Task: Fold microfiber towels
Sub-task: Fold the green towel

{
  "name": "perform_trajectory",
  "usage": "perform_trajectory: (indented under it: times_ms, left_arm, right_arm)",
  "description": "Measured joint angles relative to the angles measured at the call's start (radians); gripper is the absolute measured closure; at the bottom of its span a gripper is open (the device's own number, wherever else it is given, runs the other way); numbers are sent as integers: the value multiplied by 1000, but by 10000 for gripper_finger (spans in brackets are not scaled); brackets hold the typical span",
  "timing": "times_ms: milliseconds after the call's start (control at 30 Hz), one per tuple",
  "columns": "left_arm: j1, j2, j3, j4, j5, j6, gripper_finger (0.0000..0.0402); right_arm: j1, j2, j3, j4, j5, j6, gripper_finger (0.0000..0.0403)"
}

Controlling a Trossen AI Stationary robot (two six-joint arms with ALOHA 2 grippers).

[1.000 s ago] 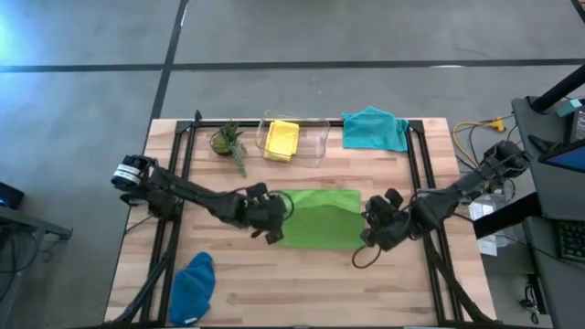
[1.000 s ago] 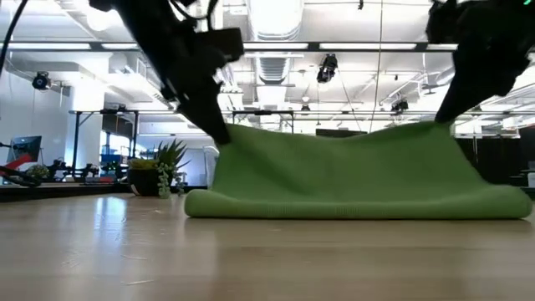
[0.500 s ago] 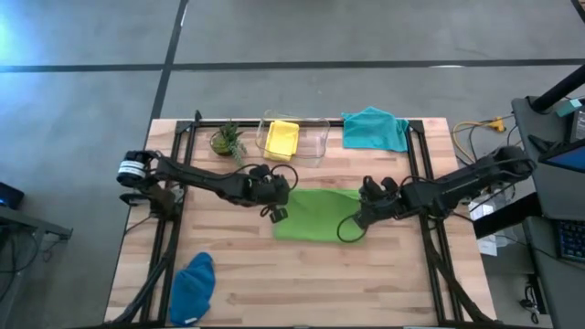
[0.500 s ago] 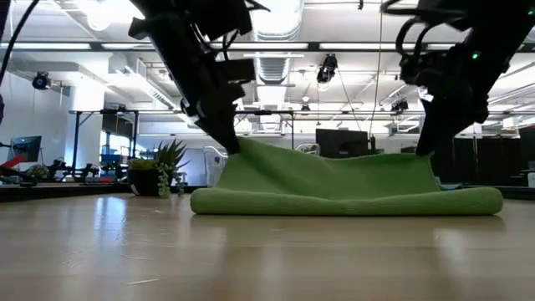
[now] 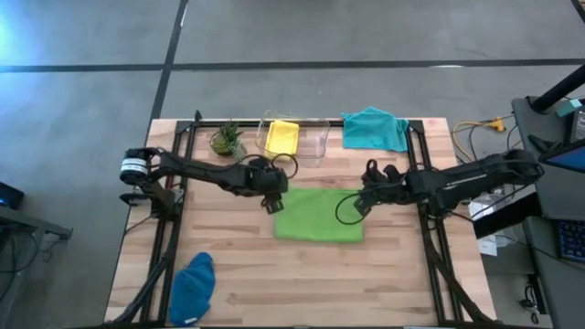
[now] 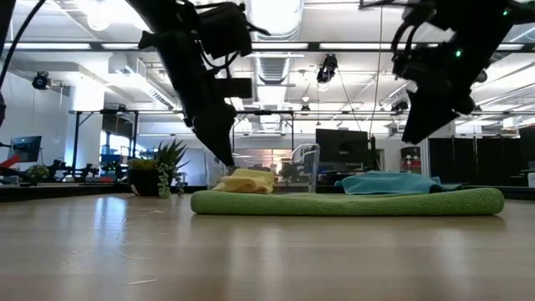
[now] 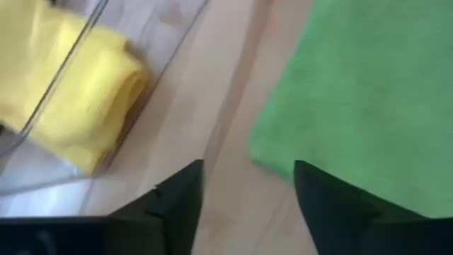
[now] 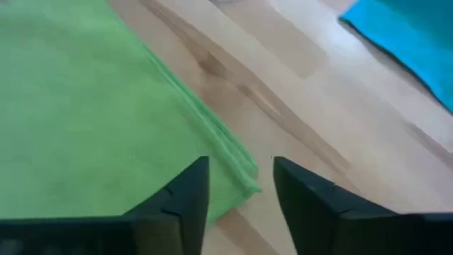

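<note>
The lime green towel [image 5: 318,215] lies folded flat at the table's middle, seen as a low band in the low view [image 6: 347,201]. My left gripper [image 5: 274,199] stands open just above its far left corner [image 7: 263,150]. My right gripper [image 5: 350,208] stands open above its far right corner [image 8: 241,173], where several stacked layers show. Neither touches the cloth. The yellow towel [image 5: 281,137] lies in the clear bin [image 5: 315,142]. The teal towel [image 5: 375,128] lies at the far right, and the dark blue towel [image 5: 194,285] lies bunched at the near left.
A small potted plant [image 5: 228,139] stands at the far left beside the bin. Black frame rails [image 5: 183,174] run along both sides of the table. Bare wood lies in front of the green towel, toward the near edge.
Both grippers have carried the green towel's raised edge toward the table's far edge, folding it over the rest, and have let go. The towel, held up like a tent before, now lies flat.
</note>
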Motion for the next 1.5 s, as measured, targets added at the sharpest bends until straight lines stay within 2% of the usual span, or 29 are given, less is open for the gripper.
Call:
perform_trajectory:
  times_ms: [100, 267, 333, 500, 633, 800, 1067, 1333, 1500]
  left_arm:
    - [14, -17, -17, -34, 107, -3, 169]
    - [-21, -20, -71, 24, 515, 1, 169]
    - [-69, -18, -101, 65, 564, 5, 177]
    - [-213, -21, -163, 217, 557, 53, 198]
    - [-311, -21, -167, 243, 430, 52, 203]
    - [-367, -33, -154, 264, 266, 71, 203]
    - [-370, 16, -169, 365, 207, 163, 204]
    - [-332, 98, -173, 372, 182, 147, 204]
    - [-324, 141, -166, 384, 186, 47, 207]
  right_arm:
    - [27, -66, -3, 15, -42, -17, 222]
    - [160, -134, -49, 180, -221, -112, 208]
    - [238, -131, -72, 256, -232, -140, 208]
    - [402, -40, -130, 443, -202, -214, 212]
    - [457, 69, -127, 468, -173, -198, 213]
    - [461, 179, -96, 479, -167, -178, 214]
    - [461, 301, -84, 479, -143, -236, 213]
    - [454, 358, -90, 445, -153, -226, 214]
    - [454, 366, -90, 403, -159, -179, 224]
